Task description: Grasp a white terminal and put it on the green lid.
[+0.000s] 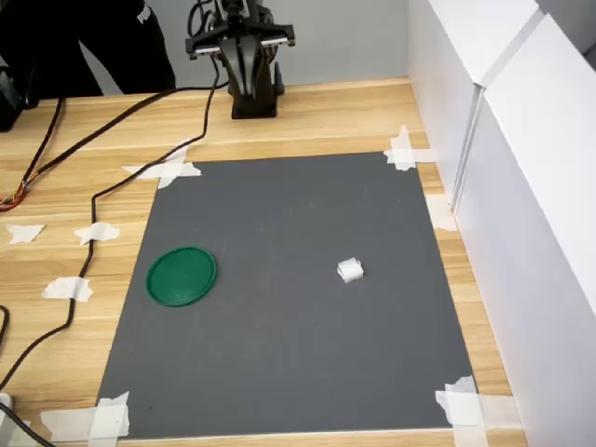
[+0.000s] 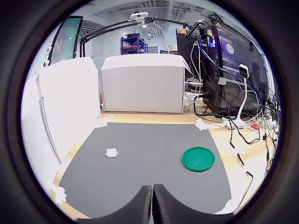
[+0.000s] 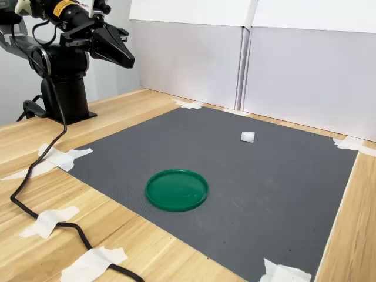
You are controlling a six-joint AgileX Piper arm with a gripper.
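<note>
Claw (image 3: 126, 57) hangs high over the table's (image 3: 117, 235) far edge by the arm's base, its two dark fingers (image 2: 140, 205) pressed together on nothing, tips aimed out over the grey mat (image 1: 298, 326). On that mat the terminal (image 1: 350, 270) sits alone toward the first exterior view's right, too small and blocky to tell a long axis, well apart from the lid (image 1: 182, 276), which lies flat, rim up, near the mat's left edge. White tape (image 1: 405, 149) pins the mat's corners to the pale wood, white panels (image 3: 305, 70) wall two sides, a black cable (image 1: 102, 196) trails across the table, and "PUMA" is legible on a person's trousers.
</note>
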